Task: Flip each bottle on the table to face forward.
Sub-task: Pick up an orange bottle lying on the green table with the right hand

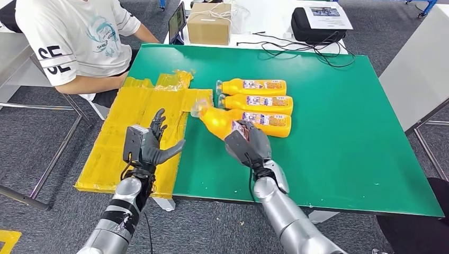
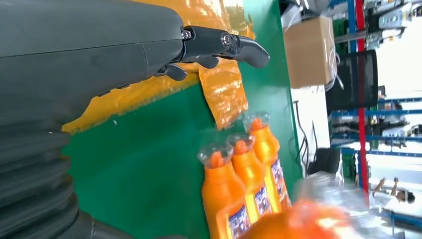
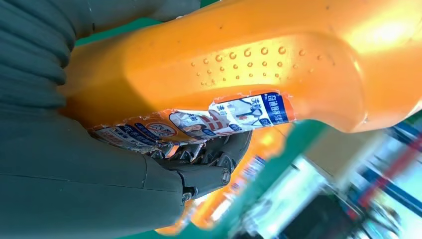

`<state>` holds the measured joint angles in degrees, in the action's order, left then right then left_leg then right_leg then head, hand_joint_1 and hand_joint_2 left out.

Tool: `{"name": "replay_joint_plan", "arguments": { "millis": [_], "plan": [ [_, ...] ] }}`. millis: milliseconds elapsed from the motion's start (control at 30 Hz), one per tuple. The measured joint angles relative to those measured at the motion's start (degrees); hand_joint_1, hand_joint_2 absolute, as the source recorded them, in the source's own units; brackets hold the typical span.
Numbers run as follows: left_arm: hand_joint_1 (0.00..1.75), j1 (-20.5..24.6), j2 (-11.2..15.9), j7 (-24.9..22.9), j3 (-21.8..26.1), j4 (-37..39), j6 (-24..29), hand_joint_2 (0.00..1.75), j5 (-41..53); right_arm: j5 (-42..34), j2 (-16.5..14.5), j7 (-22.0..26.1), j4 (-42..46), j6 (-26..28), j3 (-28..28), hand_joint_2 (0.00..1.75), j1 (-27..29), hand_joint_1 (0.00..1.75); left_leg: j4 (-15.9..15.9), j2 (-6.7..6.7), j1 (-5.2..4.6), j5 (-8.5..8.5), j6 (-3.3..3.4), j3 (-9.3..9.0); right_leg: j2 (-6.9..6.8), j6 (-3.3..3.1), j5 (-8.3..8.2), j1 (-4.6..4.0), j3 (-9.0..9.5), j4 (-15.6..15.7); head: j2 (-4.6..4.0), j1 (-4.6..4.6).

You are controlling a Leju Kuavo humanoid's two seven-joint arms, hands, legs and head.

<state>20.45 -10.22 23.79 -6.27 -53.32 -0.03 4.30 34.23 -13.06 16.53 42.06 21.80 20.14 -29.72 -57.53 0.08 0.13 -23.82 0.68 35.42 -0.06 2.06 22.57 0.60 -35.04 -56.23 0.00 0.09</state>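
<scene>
"se" on the person's white shirt sleeve (image 1: 53, 61); bottle labels illegible

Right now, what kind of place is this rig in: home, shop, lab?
Probably a lab or test workshop. A green table patched with yellow tape holds the orange bottles, a person sits beside it, and a cardboard box and loose cables lie on the white desk behind.

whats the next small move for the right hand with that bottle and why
Probably bring the held bottle across toward the open left hand to hand it over. The right hand grips it tilted, cap end raised, with its label showing in the right wrist view, while three bottles already lie in line.
</scene>
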Motion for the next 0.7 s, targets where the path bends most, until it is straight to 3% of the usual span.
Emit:
{"name": "replay_joint_plan", "arguments": {
  "millis": [300, 700],
  "plan": [
    [0.0, 1.19, -0.05, -0.46, -1.34, 1.25, -2.39, 1.75, -2.11, -2.9, -2.78, 2.15, 2.18, 1.7, 1.83, 1.75, 0.37, 1.75, 0.0, -0.01, -0.01, -0.01, 0.0, 0.12, -0.01, 0.0, 0.01, 0.01, -0.11, 0.01, 0.0, 0.0],
    [0.0, 2.86, -0.45, -0.65, -4.24, 1.71, -7.84, 1.75, -8.05, -9.44, -4.67, 7.9, 1.06, -3.39, 4.08, 1.75, -0.15, 1.75, 0.0, -0.02, -0.01, 0.0, 0.0, 0.15, -0.01, 0.0, 0.0, 0.01, -0.12, 0.0, 0.0, 0.0]
  ]
}}
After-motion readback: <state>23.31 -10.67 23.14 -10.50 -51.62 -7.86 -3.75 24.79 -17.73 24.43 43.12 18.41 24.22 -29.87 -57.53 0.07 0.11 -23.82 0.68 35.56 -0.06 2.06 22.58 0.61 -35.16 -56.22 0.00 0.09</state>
